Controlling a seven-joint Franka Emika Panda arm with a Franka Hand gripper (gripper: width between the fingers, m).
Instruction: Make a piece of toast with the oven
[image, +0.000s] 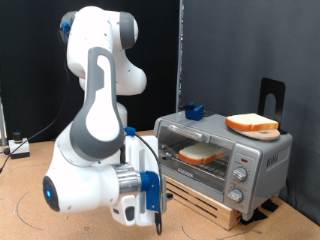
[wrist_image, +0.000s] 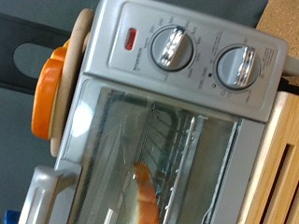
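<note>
The silver oven (image: 222, 155) stands on a wooden pallet at the exterior view's right, its glass door shut. One piece of toast (image: 252, 124) lies on the oven's roof. A second slice (image: 203, 154) rests on the rack behind the glass. My gripper (image: 150, 212) hangs low in front of the oven, towards the exterior view's left, apart from the door. The wrist view shows the oven's front (wrist_image: 159, 140) close up: two knobs (wrist_image: 171, 47), a red lamp (wrist_image: 131, 38), the door handle (wrist_image: 42, 191), the inner slice (wrist_image: 142, 198) and the roof slice (wrist_image: 51, 89). No fingers show there.
A small blue object (image: 194, 111) sits on the oven's rear corner. A black stand (image: 270, 96) rises behind the oven. The wooden pallet (image: 215, 208) juts out under the door. Cables lie at the exterior view's left edge (image: 14, 148). A dark curtain hangs behind.
</note>
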